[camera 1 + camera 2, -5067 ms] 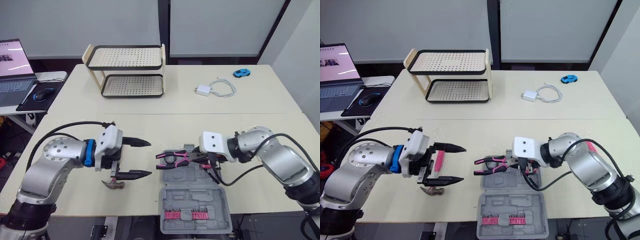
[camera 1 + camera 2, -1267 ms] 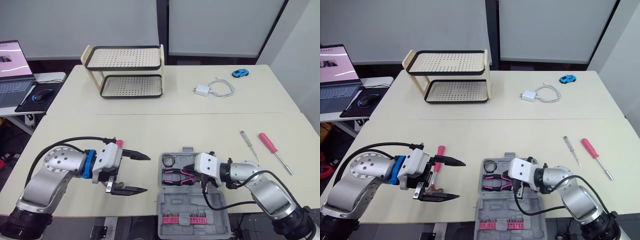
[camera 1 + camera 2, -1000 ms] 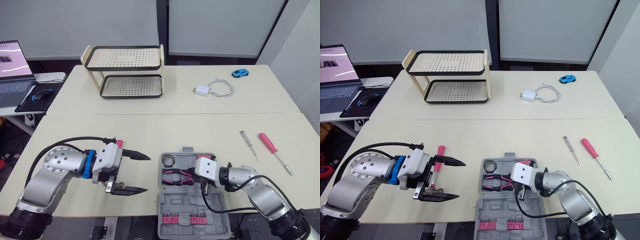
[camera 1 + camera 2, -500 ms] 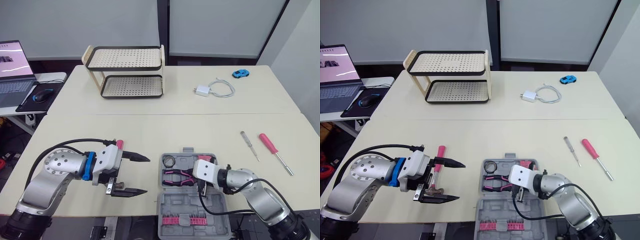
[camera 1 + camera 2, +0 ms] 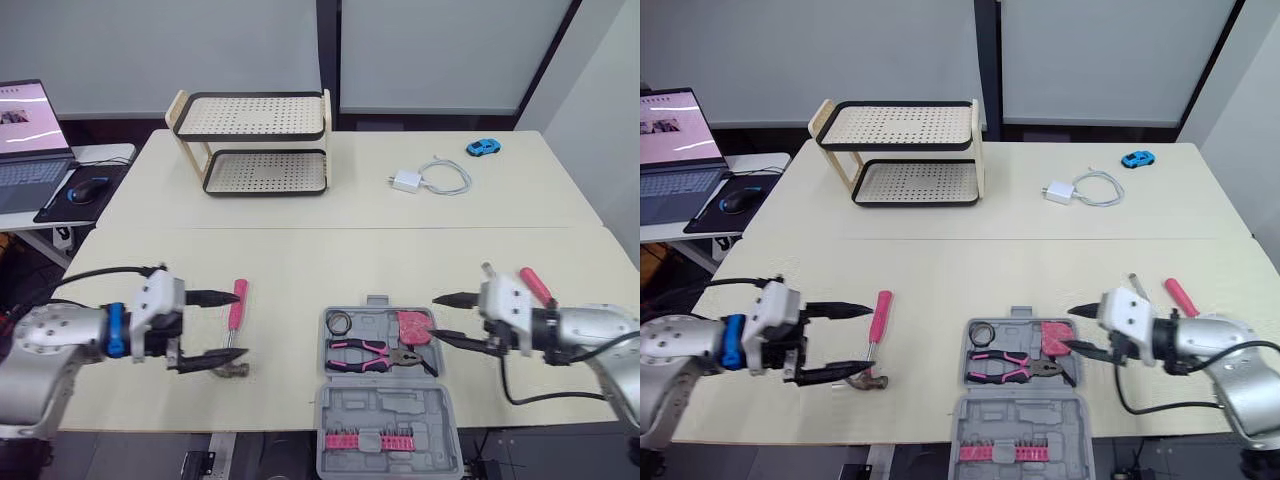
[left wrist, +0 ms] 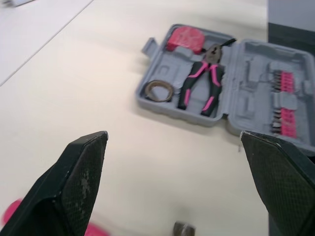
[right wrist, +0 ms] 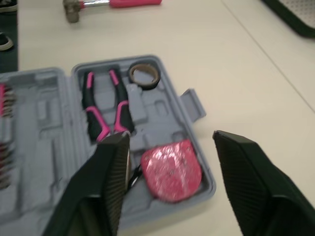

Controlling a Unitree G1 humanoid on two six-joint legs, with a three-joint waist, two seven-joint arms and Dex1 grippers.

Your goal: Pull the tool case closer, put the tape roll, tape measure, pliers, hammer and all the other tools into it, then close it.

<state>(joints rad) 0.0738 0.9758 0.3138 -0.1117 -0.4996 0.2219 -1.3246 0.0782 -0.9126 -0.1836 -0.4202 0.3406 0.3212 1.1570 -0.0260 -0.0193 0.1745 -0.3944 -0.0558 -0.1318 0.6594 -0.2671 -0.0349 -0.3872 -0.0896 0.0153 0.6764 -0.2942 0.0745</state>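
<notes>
The grey tool case (image 5: 388,398) lies open at the table's front middle. In its tray sit the tape roll (image 5: 339,322), the pink tape measure (image 5: 414,326) and the pink-handled pliers (image 5: 375,353). A hammer (image 5: 235,308) with a pink handle lies left of the case. My left gripper (image 5: 241,325) is open, its fingertips just over the hammer, holding nothing. Just right of the case, my right gripper (image 5: 436,317) is open and empty, pointing at the tape measure (image 7: 171,169). Behind it lie a pink screwdriver (image 5: 533,282) and a thin one (image 5: 487,268).
A two-tier perforated rack (image 5: 255,140) stands at the back left. A white charger with cable (image 5: 430,178) and a blue toy car (image 5: 483,147) lie at the back right. A laptop (image 5: 28,130) and mouse (image 5: 88,187) sit on a side desk at far left.
My right gripper has let go of the pliers, which now lie in the case, and has drawn back to the right. My left arm has pulled back left, uncovering the hammer.
</notes>
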